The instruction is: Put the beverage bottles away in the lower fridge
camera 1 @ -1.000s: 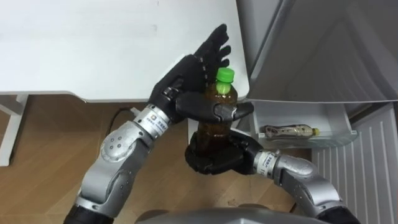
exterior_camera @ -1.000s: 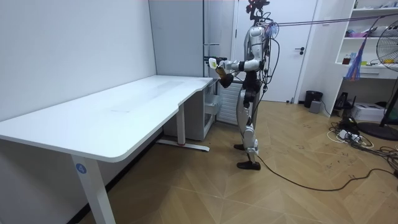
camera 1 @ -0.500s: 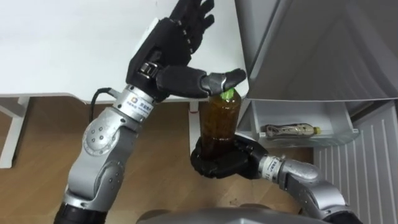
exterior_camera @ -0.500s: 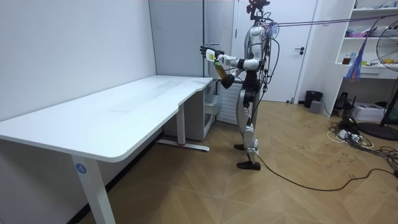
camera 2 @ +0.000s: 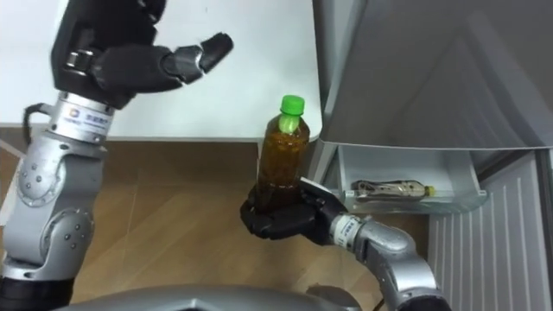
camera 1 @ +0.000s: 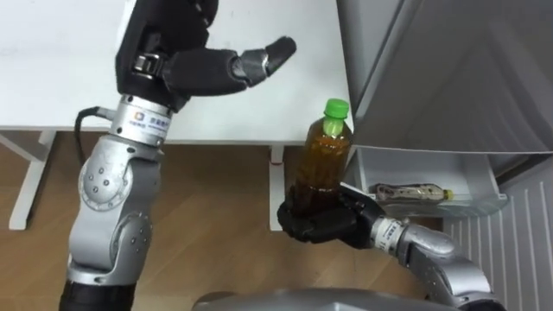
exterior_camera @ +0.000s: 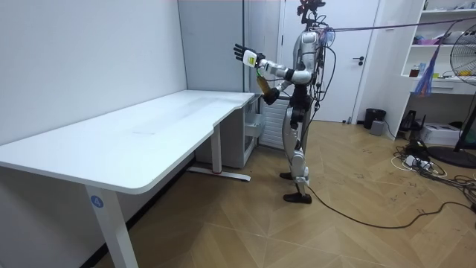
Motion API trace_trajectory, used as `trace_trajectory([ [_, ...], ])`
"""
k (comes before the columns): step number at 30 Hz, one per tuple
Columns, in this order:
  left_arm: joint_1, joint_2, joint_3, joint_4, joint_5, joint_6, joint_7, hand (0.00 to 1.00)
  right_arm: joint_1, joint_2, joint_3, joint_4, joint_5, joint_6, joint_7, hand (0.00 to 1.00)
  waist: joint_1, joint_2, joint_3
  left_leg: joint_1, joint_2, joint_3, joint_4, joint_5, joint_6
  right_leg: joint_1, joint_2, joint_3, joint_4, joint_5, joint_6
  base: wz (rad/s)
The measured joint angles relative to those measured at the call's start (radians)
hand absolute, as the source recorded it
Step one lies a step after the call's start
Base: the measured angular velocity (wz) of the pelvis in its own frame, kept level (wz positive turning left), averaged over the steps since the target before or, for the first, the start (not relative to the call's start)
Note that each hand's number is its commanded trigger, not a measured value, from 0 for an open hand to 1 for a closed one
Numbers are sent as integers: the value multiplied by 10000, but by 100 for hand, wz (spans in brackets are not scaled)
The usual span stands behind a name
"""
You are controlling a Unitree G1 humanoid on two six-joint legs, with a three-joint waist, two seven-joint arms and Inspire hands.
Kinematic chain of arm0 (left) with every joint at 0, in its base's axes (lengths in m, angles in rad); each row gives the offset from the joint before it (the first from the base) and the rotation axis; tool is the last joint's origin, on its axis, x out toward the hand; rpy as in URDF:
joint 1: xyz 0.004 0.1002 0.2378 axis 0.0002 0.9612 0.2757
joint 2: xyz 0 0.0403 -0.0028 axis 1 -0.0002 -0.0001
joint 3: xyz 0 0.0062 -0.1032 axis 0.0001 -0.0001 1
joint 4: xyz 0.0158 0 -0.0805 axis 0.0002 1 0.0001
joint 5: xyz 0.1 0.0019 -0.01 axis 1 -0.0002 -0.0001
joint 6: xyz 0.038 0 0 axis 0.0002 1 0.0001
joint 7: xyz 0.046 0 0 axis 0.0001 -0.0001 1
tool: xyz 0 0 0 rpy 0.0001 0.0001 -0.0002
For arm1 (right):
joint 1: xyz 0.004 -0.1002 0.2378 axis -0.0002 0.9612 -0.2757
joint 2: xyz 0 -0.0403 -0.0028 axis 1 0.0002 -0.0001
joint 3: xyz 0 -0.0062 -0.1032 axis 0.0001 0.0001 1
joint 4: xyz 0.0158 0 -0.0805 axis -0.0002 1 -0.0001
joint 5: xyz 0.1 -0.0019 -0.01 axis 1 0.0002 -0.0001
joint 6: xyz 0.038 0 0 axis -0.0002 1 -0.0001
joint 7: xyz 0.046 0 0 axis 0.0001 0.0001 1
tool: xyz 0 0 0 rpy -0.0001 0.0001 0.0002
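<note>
Right hand clenched round base of smooth amber bottle, green cap, upright. Left hand spread, empty, over white worktop; bottle near its rounded corner.

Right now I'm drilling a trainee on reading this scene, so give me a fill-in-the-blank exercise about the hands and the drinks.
The right hand grips the tea bottle, whose cap is coloured ___.
The left hand, raised over the white desk, holds ___.
The second bottle in the fridge bin lies on its ___.
Missing words: green; nothing; side.
</note>
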Motion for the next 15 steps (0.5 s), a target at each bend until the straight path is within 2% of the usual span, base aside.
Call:
trace_trajectory([
  [2,46,-16,346,4,210,-7,475,0,138,-113,-122,-2,-12,2,97,100,192,69,-6,67,1,0,-8,0,0,76,-3,-27,13,-1,2,-3],
  [5,79,-29,1042,29,537,-7,1133,0,168,-129,-540,-2,-22,3,188,100,296,103,16,67,2,-9,-54,0,1,74,-5,-56,9,0,0,0],
  [11,497,-32,1772,448,539,-45,2400,0,600,-120,-1080,-2,-5,3,-218,100,710,251,32,129,0,-59,-110,0,1,113,-5,-116,-28,0,-1,1],
  [15,823,-45,2184,535,547,-53,2800,0,744,-120,-1114,-6,-32,3,-291,100,793,251,23,96,0,-101,-107,2,1,76,-15,-188,-32,-1,-1,0],
])
